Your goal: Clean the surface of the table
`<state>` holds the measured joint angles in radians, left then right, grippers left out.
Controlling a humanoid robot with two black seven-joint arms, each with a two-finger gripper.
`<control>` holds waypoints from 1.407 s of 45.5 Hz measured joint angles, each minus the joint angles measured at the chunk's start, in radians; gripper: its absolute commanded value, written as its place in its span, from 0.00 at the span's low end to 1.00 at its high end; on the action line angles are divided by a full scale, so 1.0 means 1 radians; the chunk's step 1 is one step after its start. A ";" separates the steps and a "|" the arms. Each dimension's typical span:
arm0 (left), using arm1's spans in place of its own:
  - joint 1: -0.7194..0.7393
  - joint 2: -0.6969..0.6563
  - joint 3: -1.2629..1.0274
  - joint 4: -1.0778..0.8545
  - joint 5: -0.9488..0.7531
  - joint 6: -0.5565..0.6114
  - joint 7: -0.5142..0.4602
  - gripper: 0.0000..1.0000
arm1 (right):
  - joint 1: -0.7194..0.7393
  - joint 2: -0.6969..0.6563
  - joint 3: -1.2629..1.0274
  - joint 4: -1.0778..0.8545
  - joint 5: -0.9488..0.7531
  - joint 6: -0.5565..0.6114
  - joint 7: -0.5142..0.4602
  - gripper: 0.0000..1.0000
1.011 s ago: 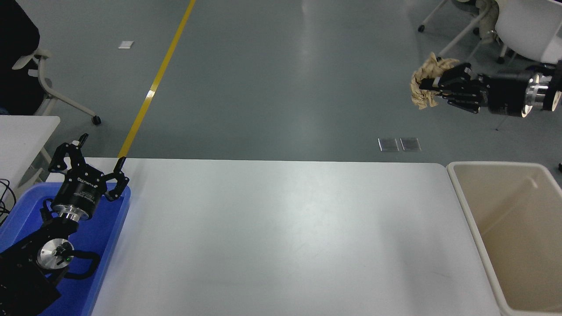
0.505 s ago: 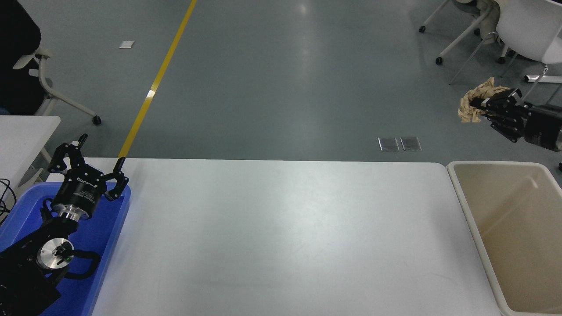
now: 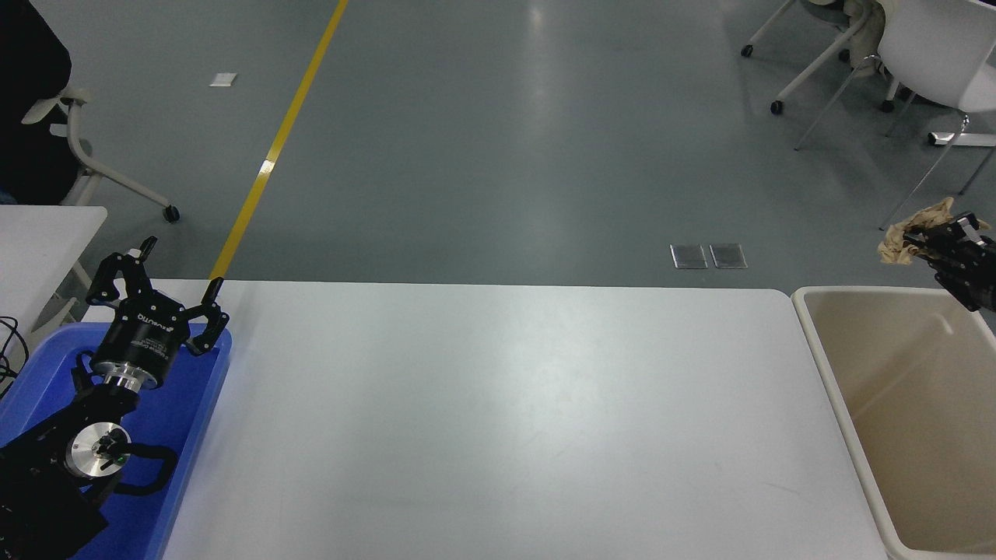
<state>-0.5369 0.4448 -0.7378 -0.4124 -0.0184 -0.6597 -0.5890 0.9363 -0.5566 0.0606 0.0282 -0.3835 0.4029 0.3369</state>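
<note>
Moved right and lower, the right gripper [image 3: 930,237] pinches crumpled brown paper [image 3: 910,236] above the bin's [image 3: 825,342] far edge; left gripper [image 3: 156,280] jaws spread.

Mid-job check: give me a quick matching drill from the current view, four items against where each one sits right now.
Items:
1. crumpled brown paper
2. beige bin
3. blue tray
4. left gripper

Places:
A. at the table's left edge
B. off the table's right end
C. open above the tray's far end
D. gripped by the right gripper above the bin's far rim

Pairs: 1-D, 2-B, 3-A, 4-C
</note>
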 measured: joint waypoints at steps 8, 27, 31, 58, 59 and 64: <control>0.000 0.000 0.000 0.000 0.000 0.000 0.000 1.00 | -0.019 0.010 0.006 -0.006 0.078 -0.090 -0.098 0.00; 0.000 0.000 0.000 0.000 0.000 0.000 0.000 1.00 | -0.036 0.037 0.016 -0.009 0.276 -0.290 -0.238 0.00; 0.000 0.000 0.000 0.000 0.000 0.000 0.000 1.00 | -0.038 0.040 0.021 -0.009 0.334 -0.325 -0.251 0.00; 0.000 0.000 0.000 0.000 0.000 0.000 0.000 1.00 | -0.080 0.068 0.222 -0.010 0.555 -0.438 -0.268 0.00; 0.000 0.000 0.000 0.000 0.000 0.000 0.000 1.00 | -0.084 0.070 0.237 -0.010 0.557 -0.439 -0.268 0.00; 0.000 0.000 0.000 0.000 0.000 0.000 0.000 1.00 | -0.098 0.081 0.286 -0.009 0.565 -0.442 -0.266 0.00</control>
<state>-0.5369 0.4448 -0.7378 -0.4125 -0.0184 -0.6597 -0.5890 0.8379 -0.4756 0.3463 0.0188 0.1810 -0.0392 0.0705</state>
